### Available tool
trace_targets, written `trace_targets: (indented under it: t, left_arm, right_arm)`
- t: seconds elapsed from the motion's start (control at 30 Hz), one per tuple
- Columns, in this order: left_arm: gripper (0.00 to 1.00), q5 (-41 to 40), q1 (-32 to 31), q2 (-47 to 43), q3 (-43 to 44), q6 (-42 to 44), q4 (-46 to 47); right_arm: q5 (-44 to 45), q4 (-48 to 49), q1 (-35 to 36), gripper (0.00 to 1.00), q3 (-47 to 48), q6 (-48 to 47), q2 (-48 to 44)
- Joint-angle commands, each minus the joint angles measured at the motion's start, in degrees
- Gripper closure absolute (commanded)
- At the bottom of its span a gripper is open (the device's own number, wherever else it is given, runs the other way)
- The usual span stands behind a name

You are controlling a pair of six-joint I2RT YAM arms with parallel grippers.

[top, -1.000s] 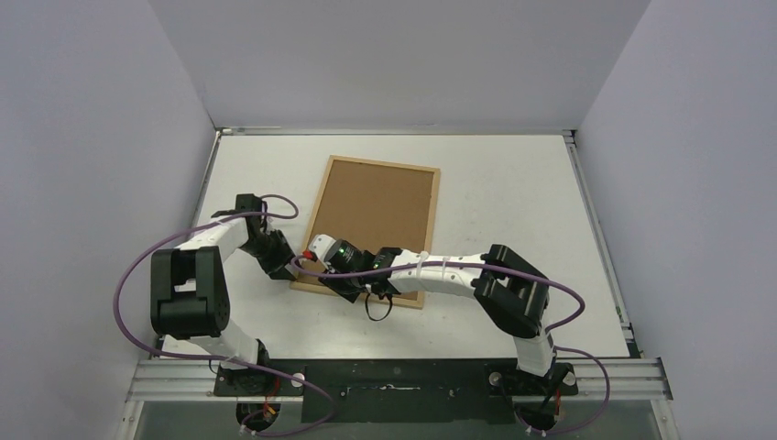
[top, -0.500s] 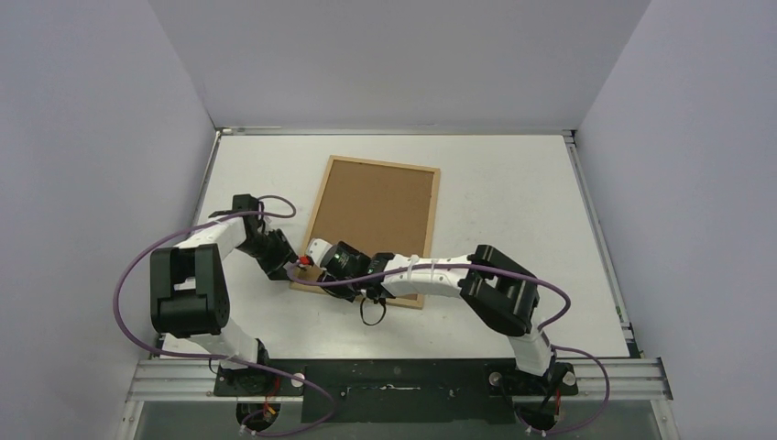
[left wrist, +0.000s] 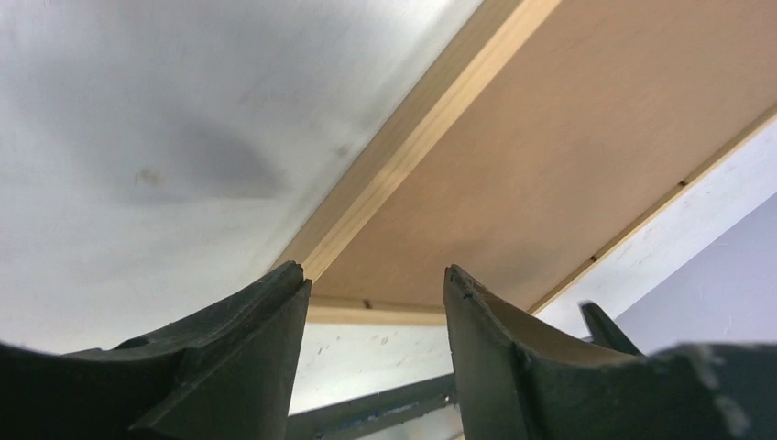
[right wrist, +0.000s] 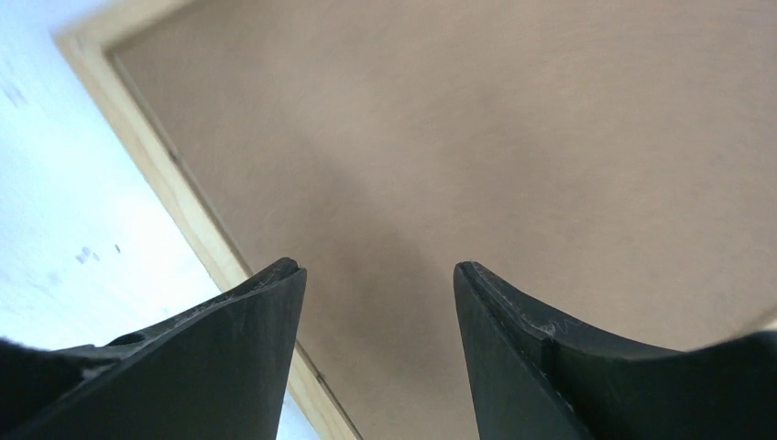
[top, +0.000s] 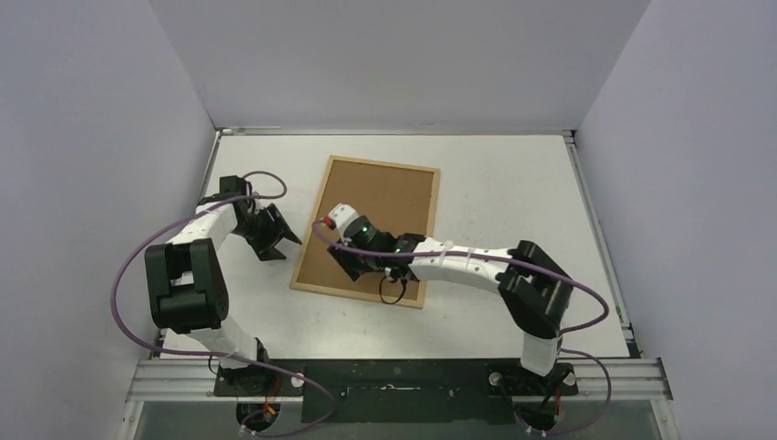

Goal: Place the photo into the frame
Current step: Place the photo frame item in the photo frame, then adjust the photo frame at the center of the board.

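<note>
White tabletop [top: 275, 310] lies open on every side of the frame [top: 385, 197], which rests flat mid-table, brown back up. My left gripper [left wrist: 371, 275] sits low just beside its left rail, jaws spread and empty. My right gripper [right wrist: 376, 270] hovers over the board near that rail, jaws wide, holding nothing.

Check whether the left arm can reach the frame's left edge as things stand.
Probably yes. The left gripper is open and aimed at the left rail of the frame, with nothing visible between them. The right gripper sits over the brown board, not on that rail.
</note>
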Motion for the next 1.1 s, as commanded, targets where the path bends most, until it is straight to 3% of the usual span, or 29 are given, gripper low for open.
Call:
trace_targets:
  t: [0.0, 0.23, 0.4, 0.6, 0.73, 1.07]
  left_arm:
    - [0.44, 0.7, 0.2, 3.9, 6.4, 2.9, 5.5]
    - [0.4, -1.9, -1.8, 13.5, 12.8, 6.8, 12.3]
    - [0.4, 1.4, -3.9, 19.9, 20.4, 9.7, 13.3]
    - [0.61, 5.3, -6.1, 24.2, 22.8, 11.1, 12.2]
    - [0.67, 3.2, -9.4, 24.7, 21.7, 12.1, 10.6]
    - [0.87, -4.5, -16.3, 18.3, 8.1, 6.2, 9.2]
  right_arm:
    - [-5.0, 6.6, -7.4, 0.38, -3.2, 13.5, -10.8]
    - [-3.0, 6.2, -14.0, 0.38, -6.7, 24.0, -14.5]
    - [-3.3, 6.6, -16.8, 0.39, -8.8, 27.1, -15.1]
    - [-2.8, 6.0, -18.8, 0.4, -10.0, 29.0, -15.4]
    - [-3.2, 4.7, -20.2, 0.4, -9.5, 30.7, -14.6]
    - [-6.2, -2.5, -21.4, 0.4, -4.5, 32.8, -11.3]
